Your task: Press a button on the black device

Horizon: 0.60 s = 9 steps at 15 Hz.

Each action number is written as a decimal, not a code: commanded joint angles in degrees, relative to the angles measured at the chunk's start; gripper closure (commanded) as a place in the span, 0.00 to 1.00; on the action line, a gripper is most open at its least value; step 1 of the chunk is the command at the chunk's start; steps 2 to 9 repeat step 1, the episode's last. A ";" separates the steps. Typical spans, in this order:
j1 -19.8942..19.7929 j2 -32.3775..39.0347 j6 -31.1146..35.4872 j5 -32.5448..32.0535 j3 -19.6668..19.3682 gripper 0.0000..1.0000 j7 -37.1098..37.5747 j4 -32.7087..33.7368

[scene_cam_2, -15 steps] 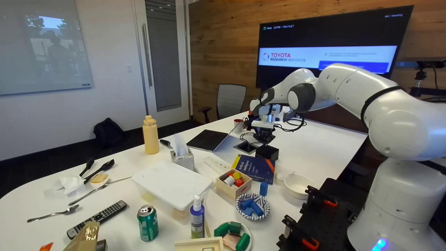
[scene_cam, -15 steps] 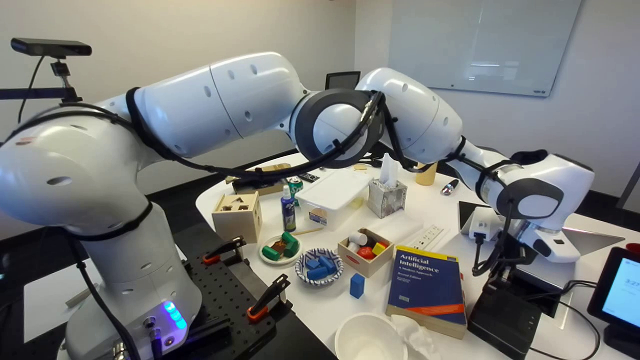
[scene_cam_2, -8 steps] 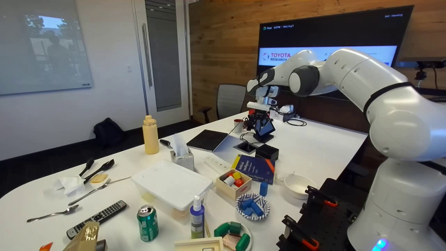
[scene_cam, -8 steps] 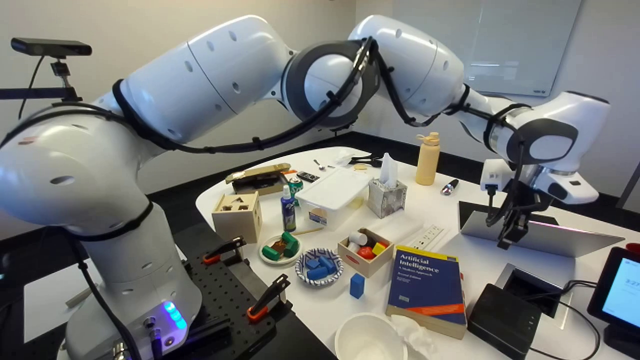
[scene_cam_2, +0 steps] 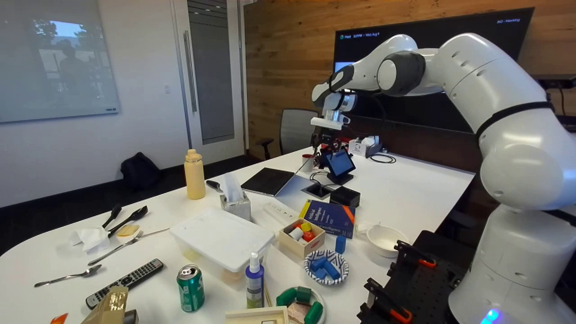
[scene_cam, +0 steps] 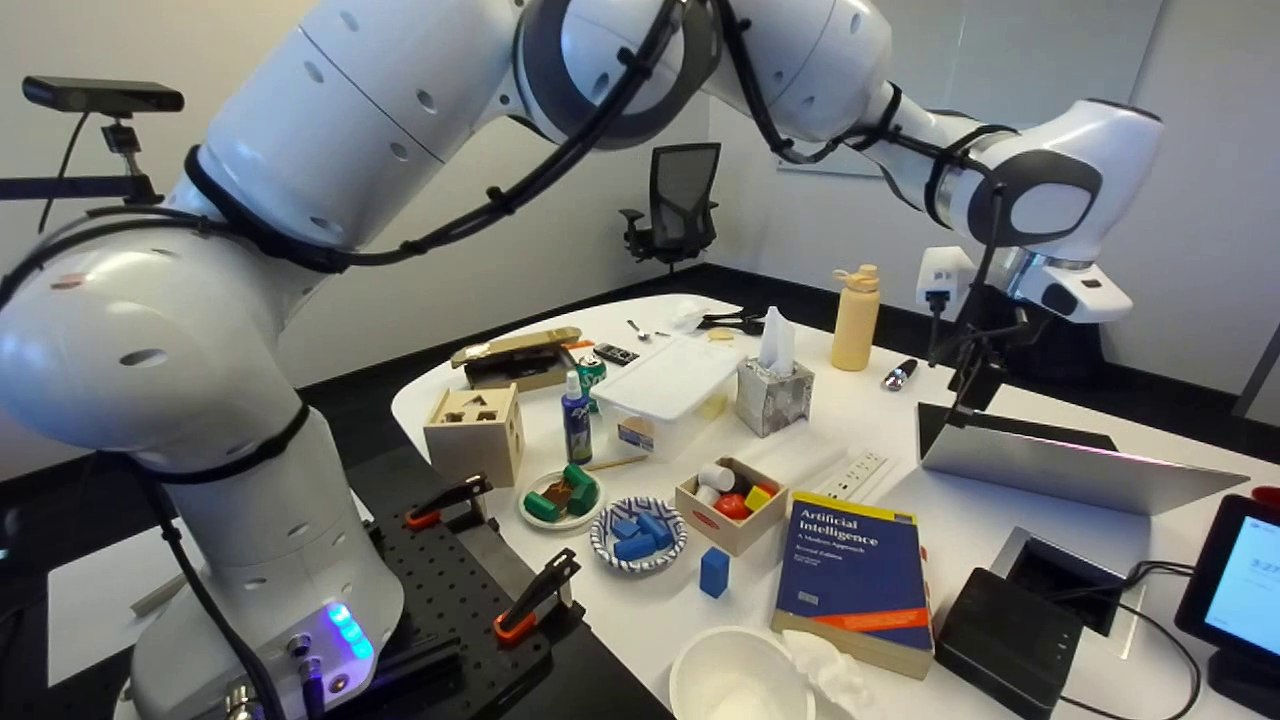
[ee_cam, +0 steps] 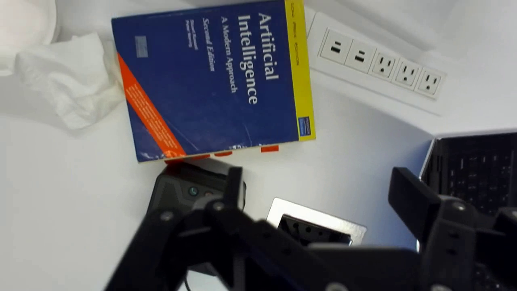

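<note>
Plainly, the black device [scene_cam: 1008,643] sits low on my bench [scene_cam_2: 418,180], just beside the blue book [ee_cam: 214,81]; whether the two touch I cannot tell. Through the wrist view I make out a round button with a handset mark [ee_cam: 193,191] on the device's top, though my tool [ee_cam: 322,190] hides part of the rest. I hold that tool above the bench, well apart from the device, and its fingers [ee_cam: 233,188] stand spread wide, so its grip is released. Just beside the device, a metal-framed recess [ee_cam: 319,219] is let into the bench. Near that I have the grey laptop [scene_cam: 1070,475] and a small lit screen [scene_cam_2: 340,162]. Between the book and a white bowl [scene_cam: 740,685] lies a crumpled white wad [ee_cam: 76,81], paper or cloth, I cannot tell which. By the book's yellow-striped edge runs a white power strip [ee_cam: 375,66]. Farther along come a wooden box of coloured blocks [scene_cam: 707,524], a single blue block [scene_cam: 714,572] standing upright, and a patterned bowl [scene_cam: 605,540] with more blue blocks. Beyond those I see a tissue box [scene_cam: 775,400], a lidded plastic tub [scene_cam_2: 222,238], a spray bottle [scene_cam_2: 255,283] and a green can [scene_cam_2: 191,290].
</note>
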 commanded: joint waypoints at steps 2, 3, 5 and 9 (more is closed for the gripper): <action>3.33 -9.50 2.91 -0.96 -0.10 0.00 0.33 -13.83; 3.33 -9.50 2.91 -0.96 -0.10 0.00 0.33 -13.83; 3.33 -9.50 2.91 -0.96 -0.10 0.00 0.33 -13.83; 3.33 -9.50 2.91 -0.96 -0.10 0.00 0.33 -13.83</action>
